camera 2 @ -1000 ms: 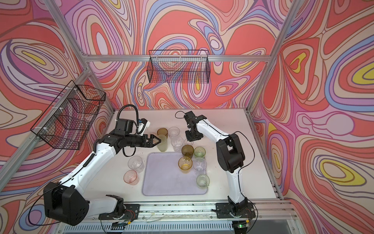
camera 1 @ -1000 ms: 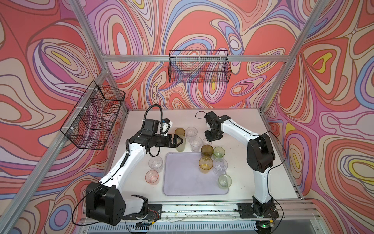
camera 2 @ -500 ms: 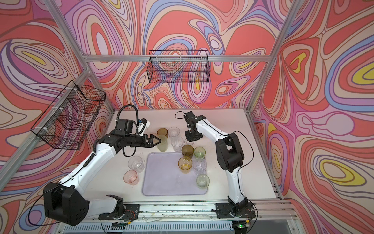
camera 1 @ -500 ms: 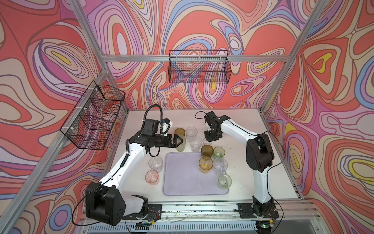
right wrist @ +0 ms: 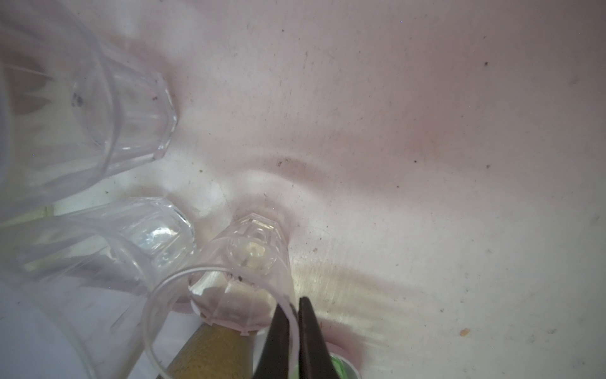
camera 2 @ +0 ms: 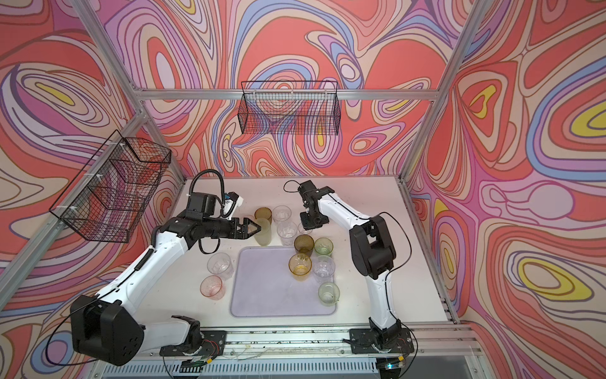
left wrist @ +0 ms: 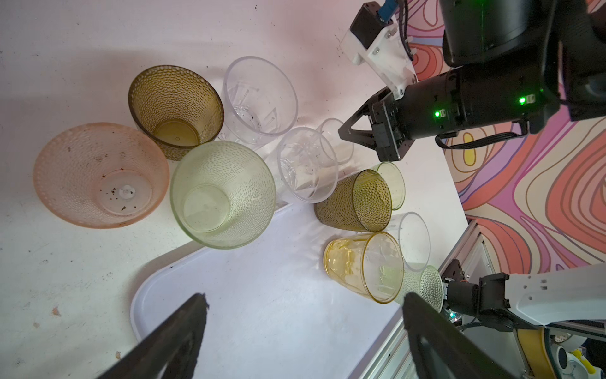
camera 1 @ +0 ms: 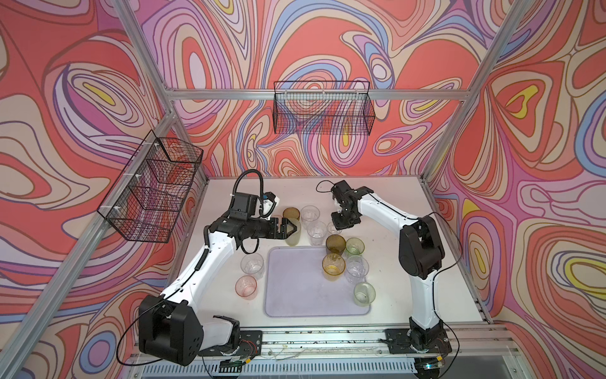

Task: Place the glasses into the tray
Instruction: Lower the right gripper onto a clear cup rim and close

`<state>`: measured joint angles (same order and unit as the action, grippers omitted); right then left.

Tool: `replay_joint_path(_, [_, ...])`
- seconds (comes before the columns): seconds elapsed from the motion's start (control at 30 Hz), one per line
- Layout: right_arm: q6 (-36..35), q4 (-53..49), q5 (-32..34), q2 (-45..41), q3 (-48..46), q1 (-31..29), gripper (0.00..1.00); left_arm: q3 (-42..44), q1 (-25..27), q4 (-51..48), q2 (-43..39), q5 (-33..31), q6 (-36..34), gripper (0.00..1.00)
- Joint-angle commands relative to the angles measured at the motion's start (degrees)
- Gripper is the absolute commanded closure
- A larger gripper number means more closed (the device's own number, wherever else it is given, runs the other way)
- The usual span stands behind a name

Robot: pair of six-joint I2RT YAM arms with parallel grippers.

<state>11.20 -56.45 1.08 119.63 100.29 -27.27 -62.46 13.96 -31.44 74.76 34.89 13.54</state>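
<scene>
The pale lilac tray (camera 1: 295, 295) (camera 2: 262, 295) lies at the table's front middle. An amber glass (camera 1: 333, 266), a clear glass (camera 1: 356, 269) and a pale green glass (camera 1: 364, 293) stand along its right side. My right gripper (right wrist: 294, 311) (camera 1: 341, 223) is shut on the rim wall of a small clear faceted glass (right wrist: 249, 259) (camera 1: 333, 227) just behind the tray. My left gripper (left wrist: 305, 303) (camera 1: 286, 226) hangs open with nothing between its fingers, next to a tall pale green glass (left wrist: 223, 193) (camera 1: 293, 234). Several more glasses stand behind and left of the tray.
An olive-brown glass (camera 1: 335, 244) and a green glass (camera 1: 354, 246) crowd the tray's far right corner. A clear glass (camera 1: 252, 265) and a pink one (camera 1: 246, 287) stand left of the tray. Black wire baskets (camera 1: 323, 111) hang on the walls.
My right gripper's jaws have closed onto the small clear glass's rim. Both arms have stayed almost where they were.
</scene>
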Motion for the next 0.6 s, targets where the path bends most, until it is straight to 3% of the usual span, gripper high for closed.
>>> replay_joint_path(0.0, [-0.13, -0.98, 2.23, -3.27, 0.16, 0.43, 1.00, 0.48, 0.02, 0.41, -0.95, -0.12, -0.62, 0.04])
replay_joint_path(0.57, [-0.83, -9.31, 6.95, -10.80, 4.32, 0.45, 1.00, 0.49, 0.09, 0.77, -0.76, 0.43, -0.31, 0.04])
